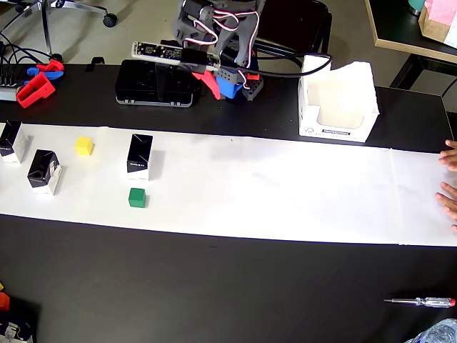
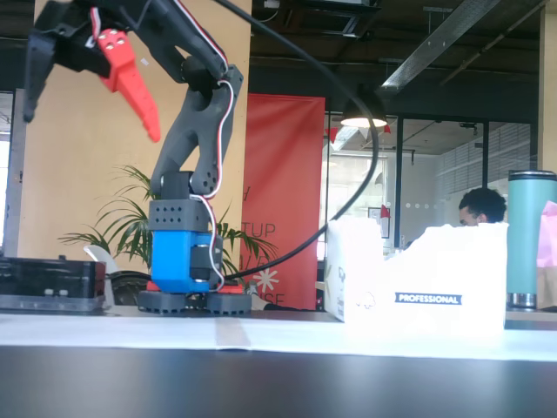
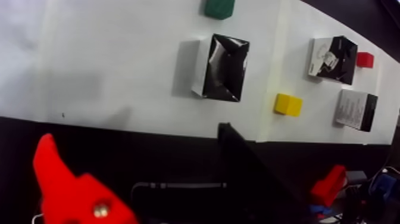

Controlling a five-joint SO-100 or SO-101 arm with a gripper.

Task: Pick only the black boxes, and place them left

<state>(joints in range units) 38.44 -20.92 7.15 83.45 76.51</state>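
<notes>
Three black boxes stand upright on the white paper strip (image 1: 285,193) at the left of the overhead view: one (image 1: 139,156), one (image 1: 44,171) and one at the edge (image 1: 13,141). The wrist view shows the same boxes, one (image 3: 223,67) nearest and two (image 3: 333,56) (image 3: 356,109) at the right. My gripper (image 2: 91,126) is raised high above the arm's base, open and empty, far from the boxes. Its red finger (image 3: 65,184) and black finger (image 3: 250,167) frame the wrist view. In the overhead view the gripper (image 1: 207,75) is over the table's back edge.
A yellow cube (image 1: 84,146) and a green cube (image 1: 137,198) lie near the boxes; a red cube (image 3: 365,59) shows in the wrist view. A flat black device (image 1: 157,82) and a white open carton (image 1: 337,103) stand at the back. A hand (image 1: 450,186) rests at the right edge; a screwdriver (image 1: 421,301) lies at the front right.
</notes>
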